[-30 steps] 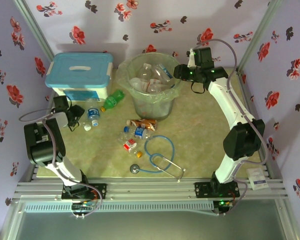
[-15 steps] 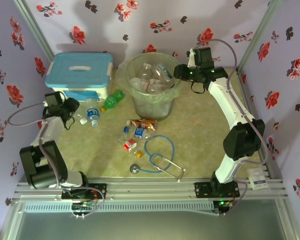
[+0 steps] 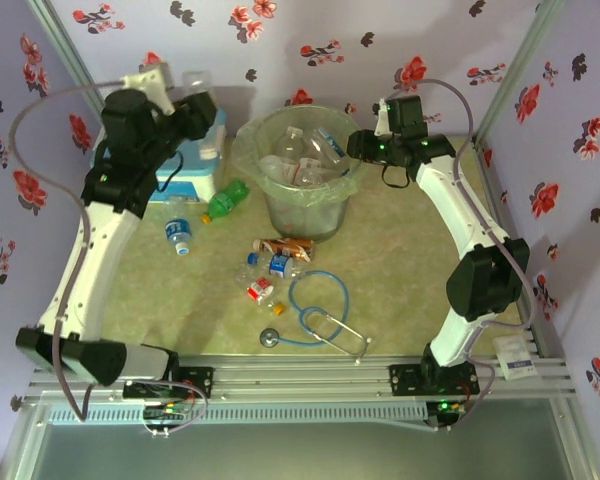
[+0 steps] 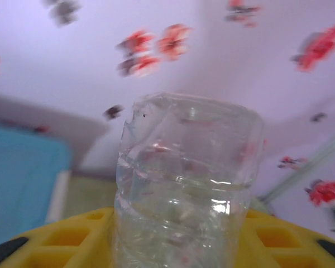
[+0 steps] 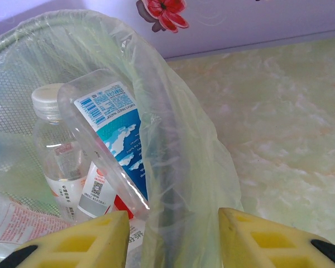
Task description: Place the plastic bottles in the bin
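Note:
My left gripper (image 3: 192, 100) is raised high over the back left, shut on a clear plastic bottle (image 3: 194, 79). That bottle (image 4: 184, 184) stands up between the yellow fingers (image 4: 72, 240), label-free. The grey-green bin (image 3: 332, 215) with its bag liner stands at the back centre and holds several bottles (image 5: 109, 139). My right gripper (image 3: 358, 146) sits at the bin's right rim (image 5: 173, 167), its fingers parted either side of the lined rim. A green bottle (image 3: 227, 198), a blue-labelled one (image 3: 178, 236) and several small bottles (image 3: 268, 264) lie on the table.
A white box with a light-blue lid (image 3: 208, 150) stands at the back left, partly behind my left arm. A blue-tubed stethoscope (image 3: 315, 320) lies at the front centre. Floral walls close in the left, back and right sides.
My left arm has lifted from the table at the left and swung up and back over the box, carrying the clear bottle. The right arm has not moved.

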`<state>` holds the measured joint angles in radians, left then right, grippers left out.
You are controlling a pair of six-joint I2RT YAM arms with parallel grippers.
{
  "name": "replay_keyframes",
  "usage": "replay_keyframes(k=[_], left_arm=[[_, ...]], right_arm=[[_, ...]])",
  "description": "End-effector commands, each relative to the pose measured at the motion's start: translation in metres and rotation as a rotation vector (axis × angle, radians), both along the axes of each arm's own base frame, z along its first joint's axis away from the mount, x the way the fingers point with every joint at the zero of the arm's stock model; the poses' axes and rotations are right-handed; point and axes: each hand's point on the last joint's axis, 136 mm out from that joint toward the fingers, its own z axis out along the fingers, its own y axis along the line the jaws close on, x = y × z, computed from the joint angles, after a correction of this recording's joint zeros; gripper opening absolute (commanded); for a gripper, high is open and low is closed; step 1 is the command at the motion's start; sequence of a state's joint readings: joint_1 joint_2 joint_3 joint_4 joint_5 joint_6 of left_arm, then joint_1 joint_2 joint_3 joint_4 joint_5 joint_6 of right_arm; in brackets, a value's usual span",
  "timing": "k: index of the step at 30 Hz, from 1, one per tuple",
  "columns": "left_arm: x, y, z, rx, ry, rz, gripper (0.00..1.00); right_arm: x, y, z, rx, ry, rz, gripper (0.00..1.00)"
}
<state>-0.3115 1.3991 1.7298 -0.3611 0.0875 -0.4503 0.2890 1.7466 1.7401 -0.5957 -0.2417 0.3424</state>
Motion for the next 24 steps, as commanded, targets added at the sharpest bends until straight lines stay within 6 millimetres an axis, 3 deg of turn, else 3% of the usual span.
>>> replay_keyframes(k=[1, 5, 9, 14, 17, 24], left_arm=[[0.02, -0.032, -0.022, 0.227, 0.015, -0.078, 0.43], [0.045, -0.075, -0.034, 0.3, 0.029, -0.19, 0.37], [0.067, -0.117, -0.073, 0.388, 0.131, -0.313, 0.36], [0.08, -0.152, -0.102, 0.396, 0.167, -0.394, 0.36], [0.084, -0.159, -0.125, 0.415, 0.228, -0.41, 0.36], [0.096, -0.145, -0.18, 0.504, 0.387, -0.335, 0.42]], right_arm=[[-0.005, 0.0, 0.008, -0.002, -0.021, -0.01, 0.46], [-0.007, 0.0, 0.007, -0.01, -0.02, -0.013, 0.46], [-0.009, -0.002, 0.006, -0.02, -0.02, -0.015, 0.46], [-0.011, -0.004, 0.004, -0.025, -0.018, -0.015, 0.46], [-0.012, -0.004, 0.004, -0.029, -0.018, -0.014, 0.46], [-0.012, -0.004, 0.003, -0.026, -0.018, -0.012, 0.46]])
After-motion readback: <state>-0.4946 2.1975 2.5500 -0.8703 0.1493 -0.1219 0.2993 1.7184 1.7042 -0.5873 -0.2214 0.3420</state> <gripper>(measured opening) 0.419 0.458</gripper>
